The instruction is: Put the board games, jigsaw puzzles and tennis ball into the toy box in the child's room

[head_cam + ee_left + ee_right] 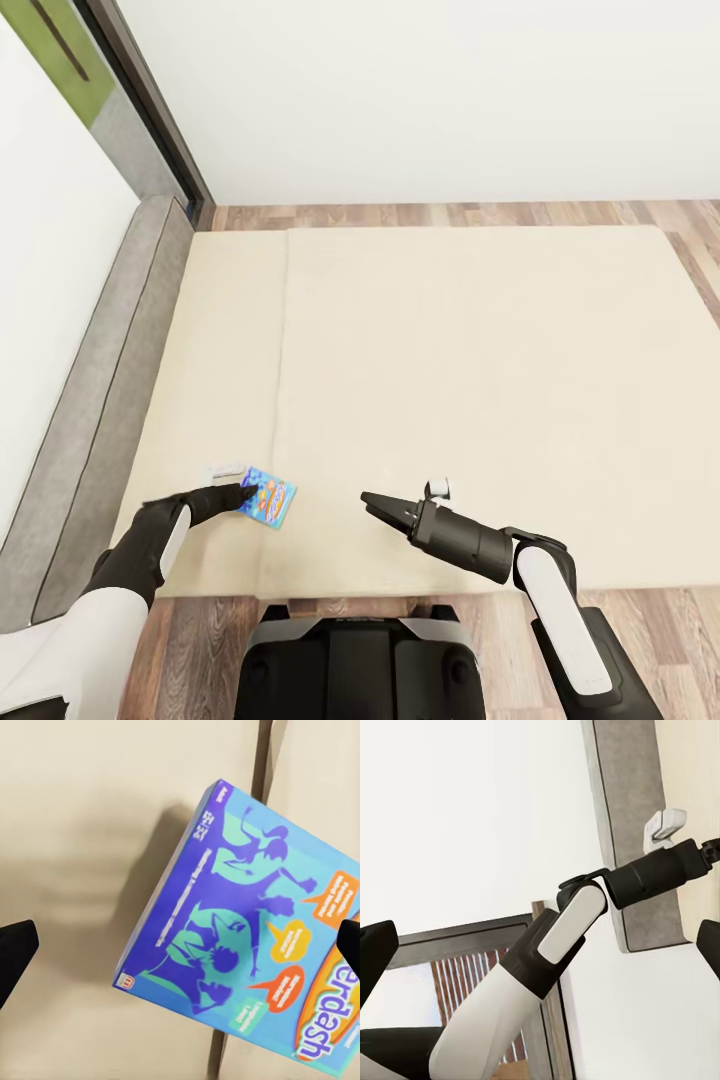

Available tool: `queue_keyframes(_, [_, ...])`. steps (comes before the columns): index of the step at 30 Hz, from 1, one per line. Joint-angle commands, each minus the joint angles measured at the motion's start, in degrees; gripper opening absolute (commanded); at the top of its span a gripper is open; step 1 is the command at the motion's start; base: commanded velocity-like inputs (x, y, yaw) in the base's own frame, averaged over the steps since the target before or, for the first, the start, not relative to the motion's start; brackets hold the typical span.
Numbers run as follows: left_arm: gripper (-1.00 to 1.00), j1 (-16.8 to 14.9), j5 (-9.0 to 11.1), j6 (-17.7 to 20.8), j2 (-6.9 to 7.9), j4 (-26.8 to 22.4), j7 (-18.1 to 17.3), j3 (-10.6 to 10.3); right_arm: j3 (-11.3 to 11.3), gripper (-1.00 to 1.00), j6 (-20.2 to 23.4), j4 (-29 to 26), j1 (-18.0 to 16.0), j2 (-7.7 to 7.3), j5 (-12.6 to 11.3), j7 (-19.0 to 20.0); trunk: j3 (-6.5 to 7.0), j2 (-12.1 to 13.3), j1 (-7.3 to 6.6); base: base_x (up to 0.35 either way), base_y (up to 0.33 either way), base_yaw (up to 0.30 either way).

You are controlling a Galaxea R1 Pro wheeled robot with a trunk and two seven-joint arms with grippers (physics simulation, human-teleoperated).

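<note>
Surface: beige bed [480, 400], mattress in two sections with a seam running crosswise; grey headboard [95, 400] along its edge beyond the left gripper. Room: white walls, wood-plank floor [450, 214] past the far edge of the bed, dark-framed window [140, 90] at the corner above the headboard.

Hard to make out: a small white camera mounted on the left gripper, form unclear. The print on the board game is cut off in the left wrist view; only "erdash" reads. The robot's dark base [360, 660] covers the near floor.

Left gripper [245, 493]: black fingers [15, 952] spread wide apart, nothing between them. The blue board game [268, 496], with orange speech bubbles, lies flat on the mattress across the seam, directly under and just ahead of the fingertips; whether they touch it cannot be told.

Right gripper [375, 503]: held above the mattress, well apart from the board game, pointing towards it; fingers parted, holding nothing. Its camera looks across at the left arm [555, 967] and the headboard.
</note>
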Motion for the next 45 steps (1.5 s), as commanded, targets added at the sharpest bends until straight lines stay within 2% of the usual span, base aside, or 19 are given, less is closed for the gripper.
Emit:
queue_keyframes(1, [1.00, -0.02, -0.26, 0.33, -0.04, -0.07, -0.41, 0.22, 0.00, 1.00, 0.13, -0.01, -0.03, -0.02, 0.28, 0.34, -0.15, -0.09, 0.03, 0.000, 0.000, 0.000])
queue_keyframes(14, [1.00, -0.02, -0.16, 0.44, -0.25, -0.07, -0.42, 0.21, 0.22, 1.00, 0.28, -0.01, -0.03, 0.03, 0.25, 0.69, -1.30, -0.09, 0.03, 0.000, 0.000, 0.000])
queue_keyframes(16, [1.00, -0.02, -0.16, 0.47, -0.32, -0.07, -0.42, 0.22, 0.83, 1.00, 0.61, -0.01, -0.25, 0.08, 0.16, 0.73, -1.48, -0.09, 0.03, 0.000, 0.000, 0.000])
queue_keyframes(21, [1.00, -0.02, -0.15, 0.48, -0.44, -0.07, -0.41, 0.22, 4.16, 1.00, 1.12, -0.01, -0.70, 0.20, -0.01, 1.70, -1.93, -0.09, 0.03, 0.000, 0.000, 0.000])
queue_keyframes(25, [1.00, -0.02, -0.15, 0.43, -0.47, -0.07, -0.41, 0.22, 5.12, 1.00, 0.86, -0.01, -0.68, 0.39, -0.15, 2.73, -2.28, -0.09, 0.03, 0.000, 0.000, 0.000])
queue_keyframes(34, [1.00, -0.83, -0.01, 0.66, -0.40, -0.07, -0.67, 0.21, 5.51, 1.00, 0.39, -0.01, -0.48, 1.11, -0.17, 5.83, -3.09, -0.09, 0.03, 0.000, 0.000, 0.000])
queue_keyframes(36, [1.00, -1.09, 0.00, 0.70, -0.41, -0.07, -1.23, 0.25, 5.53, 1.00, 0.36, -0.01, -0.46, 1.28, -0.16, 6.04, -3.26, -0.09, 0.03, 0.000, 0.000, 0.000])
queue_keyframes(42, [1.00, -1.77, -0.05, 0.89, -0.43, -0.05, -5.78, 0.23, 5.55, 1.00, 0.31, -0.01, -0.38, 1.73, -0.16, 6.36, -3.62, -0.09, 0.03, 0.000, 0.000, 0.000])
queue_keyframes(45, [1.00, -2.28, -0.06, 0.96, -0.41, -0.02, -6.49, 0.23, 5.55, 1.00, 0.31, -0.01, -0.37, 1.76, -0.16, 6.38, -3.68, -0.09, 0.03, 0.000, 0.000, 0.000])
